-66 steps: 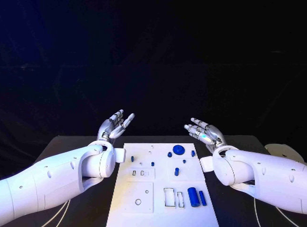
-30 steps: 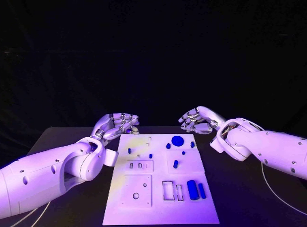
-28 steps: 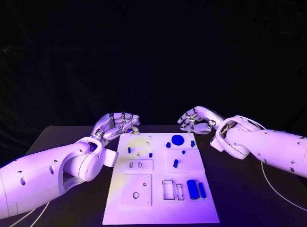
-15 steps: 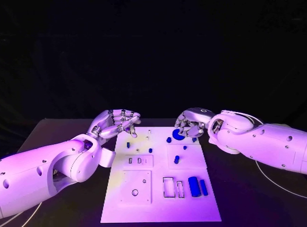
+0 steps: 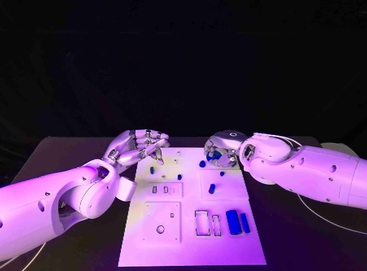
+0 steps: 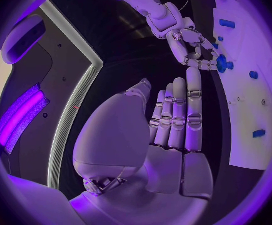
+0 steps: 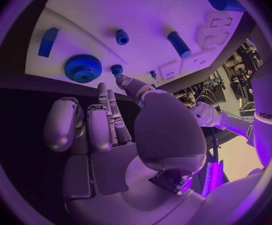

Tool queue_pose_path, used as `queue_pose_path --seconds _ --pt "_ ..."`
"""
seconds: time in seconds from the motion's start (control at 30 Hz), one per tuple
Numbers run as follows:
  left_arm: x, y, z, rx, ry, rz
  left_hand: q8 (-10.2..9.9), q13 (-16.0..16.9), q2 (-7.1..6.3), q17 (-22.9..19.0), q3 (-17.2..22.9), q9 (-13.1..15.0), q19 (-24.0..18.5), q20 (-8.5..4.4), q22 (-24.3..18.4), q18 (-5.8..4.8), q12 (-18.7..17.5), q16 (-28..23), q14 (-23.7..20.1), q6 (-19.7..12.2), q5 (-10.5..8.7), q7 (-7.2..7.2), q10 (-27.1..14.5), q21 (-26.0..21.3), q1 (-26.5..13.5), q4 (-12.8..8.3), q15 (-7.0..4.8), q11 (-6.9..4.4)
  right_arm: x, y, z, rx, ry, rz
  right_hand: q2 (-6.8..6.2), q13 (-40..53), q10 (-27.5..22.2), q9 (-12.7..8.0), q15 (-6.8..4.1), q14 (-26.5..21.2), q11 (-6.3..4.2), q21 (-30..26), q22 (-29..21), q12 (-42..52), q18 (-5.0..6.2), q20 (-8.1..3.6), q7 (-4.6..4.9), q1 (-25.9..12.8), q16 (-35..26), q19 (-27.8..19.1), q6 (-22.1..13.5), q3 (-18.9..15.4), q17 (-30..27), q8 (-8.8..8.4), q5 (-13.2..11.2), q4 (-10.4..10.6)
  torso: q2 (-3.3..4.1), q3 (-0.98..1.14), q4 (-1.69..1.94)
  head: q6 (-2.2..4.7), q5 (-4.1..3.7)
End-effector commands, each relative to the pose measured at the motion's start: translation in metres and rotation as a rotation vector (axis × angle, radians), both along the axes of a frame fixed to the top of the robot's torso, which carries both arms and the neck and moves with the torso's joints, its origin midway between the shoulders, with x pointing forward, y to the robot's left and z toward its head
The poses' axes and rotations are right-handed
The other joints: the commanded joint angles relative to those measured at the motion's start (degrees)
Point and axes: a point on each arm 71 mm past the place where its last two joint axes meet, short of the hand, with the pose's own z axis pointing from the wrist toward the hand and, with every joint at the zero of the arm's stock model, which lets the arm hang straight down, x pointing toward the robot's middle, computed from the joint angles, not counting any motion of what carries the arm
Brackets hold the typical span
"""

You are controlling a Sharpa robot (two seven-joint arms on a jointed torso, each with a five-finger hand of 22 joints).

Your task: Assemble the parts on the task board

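Presently the task board (image 5: 192,226) lies at the middle of the black table (image 5: 69,152), long axis running from six to twelve o'clock in the head view. The right hand (image 5: 219,151) sits over the board's far end, at about one o'clock from the board's centre, fingers curled downward around the blue gear (image 7: 83,68). In the right wrist view the fingertips (image 7: 118,78) stand just beside the gear and a small toothed blue part (image 7: 116,69); whether they touch or grip either I cannot tell. The left wrist view shows the gear (image 6: 221,63) right at those fingertips. The left hand (image 5: 139,145) hangs at eleven o'clock, off the board's far left corner, fingers nearly straight and together, holding nothing.

On the board: a blue peg (image 5: 211,188) near centre, a large blue cylinder (image 5: 232,219) and a slimmer blue bar (image 5: 244,222) side by side at five o'clock, next to two rectangular slots (image 5: 207,223). A round hole (image 5: 160,229) lies at seven o'clock.
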Motion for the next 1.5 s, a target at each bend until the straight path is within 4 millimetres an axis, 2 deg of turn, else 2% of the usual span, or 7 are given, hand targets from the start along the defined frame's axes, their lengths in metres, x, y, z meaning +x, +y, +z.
queue_pose_path --seconds 0.03,0.4,0.97,1.23,1.4,1.43,1.5 --pt "-0.001 -0.003 0.002 -0.005 -0.006 -0.026 0.1 -0.1 -0.21 0.1 0.2 0.1 -0.4 0.15 0.1 0.06 -0.2 0.4 -0.4 -0.4 0.24 -0.02 -0.5 0.3 -0.6 0.3 0.01 -0.07 0.000 0.002 -0.003 -0.062 0.000 0.000 -0.45 0.1 -0.5 0.1 0.54 2.5 0.17 0.3 0.2 0.2 -0.51 0.29 -0.14 0.0 0.3 -0.1 -0.4 0.0 0.1 -0.20 -0.1 0.4 0.58 -0.05 0.13 -0.17 -0.12" --pt "-0.001 -0.003 0.003 -0.012 0.000 -0.016 0.0 -0.2 -0.24 0.2 0.1 0.3 -1.3 0.44 0.6 0.07 -0.6 0.3 -0.9 -1.0 0.24 0.32 -1.4 1.0 -1.1 0.3 0.31 0.25 0.000 0.011 -0.006 -0.074 -0.001 0.019 -0.19 0.4 -0.5 0.5 0.60 2.5 0.23 0.8 0.7 0.8 -0.55 0.39 0.02 0.2 0.7 -0.2 -0.3 0.2 0.3 -0.04 0.2 0.7 1.20 -0.09 0.47 -0.17 -0.16" --pt "0.000 -0.003 0.002 -0.011 0.012 -0.017 -0.1 -0.3 -0.18 0.2 0.3 0.4 -1.6 0.59 0.9 0.10 -0.7 0.3 -1.0 -1.3 0.24 0.64 -1.8 1.4 -1.0 0.2 0.45 0.47 0.002 0.019 -0.011 -0.079 -0.001 0.031 0.48 0.8 -0.1 1.1 0.57 2.3 0.13 1.3 1.4 1.8 -0.56 0.47 -0.02 0.4 1.1 -0.4 0.5 0.6 0.3 0.51 0.1 1.3 1.61 -0.03 0.56 -0.26 -0.01" --pt "0.001 -0.002 0.001 -0.009 0.020 -0.011 -0.1 -0.3 -0.06 0.2 0.4 0.5 -1.7 0.64 1.0 0.11 -0.8 0.4 -1.0 -1.4 0.23 0.76 -1.9 1.6 -1.0 0.1 0.50 0.55 0.001 0.020 -0.013 -0.080 0.002 0.032 0.94 1.3 0.9 1.6 0.31 2.3 -0.24 2.0 2.4 2.9 -0.65 0.34 -0.30 0.7 1.6 -0.4 1.0 1.0 0.7 0.90 0.0 1.7 1.71 -0.01 0.42 -0.43 0.24" --pt "0.001 -0.001 0.001 -0.007 0.023 -0.007 -0.1 -0.3 0.07 0.3 0.5 0.5 -1.8 0.70 1.1 0.12 -0.8 0.4 -1.1 -1.5 0.23 0.86 -2.0 1.7 -0.9 0.1 0.56 0.62 0.001 0.019 -0.012 -0.065 -0.016 0.028 2.15 2.1 2.2 2.7 -0.20 2.4 -0.93 2.7 3.3 4.3 -0.72 -0.02 -1.07 1.4 2.0 -0.4 2.7 1.5 0.9 2.18 0.1 2.1 1.80 0.04 0.26 -0.64 0.43" --pt "0.001 -0.001 0.001 -0.006 0.024 -0.006 -0.1 -0.3 0.09 0.3 0.6 0.5 -1.9 0.71 1.1 0.12 -0.8 0.4 -1.1 -1.5 0.23 0.88 -2.0 1.8 -0.9 0.1 0.57 0.64 0.001 0.019 -0.011 -0.056 -0.028 0.027 3.13 2.5 2.8 3.6 -0.64 2.4 -1.40 3.0 3.8 5.1 -0.77 -0.35 -1.63 2.4 2.2 -0.4 3.7 2.2 1.0 3.13 -2.5 1.9 1.80 0.03 0.26 -0.62 0.45" --pt "0.001 -0.001 0.001 -0.006 0.025 -0.006 -0.1 -0.3 0.09 0.3 0.6 0.5 -1.9 0.71 1.1 0.12 -0.8 0.4 -1.1 -1.5 0.23 0.88 -2.0 1.8 -0.9 0.1 0.57 0.64 0.001 0.019 -0.009 -0.042 -0.044 0.025 3.88 2.9 3.5 4.5 -0.95 2.4 -1.84 3.2 4.0 5.9 -0.78 -0.64 -2.05 3.1 2.4 -0.4 4.6 2.8 1.0 4.10 -2.6 1.7 1.80 0.06 0.25 -0.56 0.42"
